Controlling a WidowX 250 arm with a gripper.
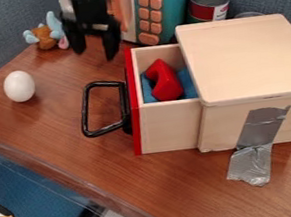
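Table edge (85,187), open drawer (171,126), spread jaws beyond

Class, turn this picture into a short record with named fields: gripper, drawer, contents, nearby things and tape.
Gripper: open, holding nothing, above the table in front of the toy microwave
Drawer: pulled partly out of the wooden box; red front, black handle
Drawer contents: red block on blue material
Picture's left: white ball on the table; small plush toy behind it
Behind drawer: teal toy microwave
Behind box: can with a red and white label
Tape: silver strip from box side to table
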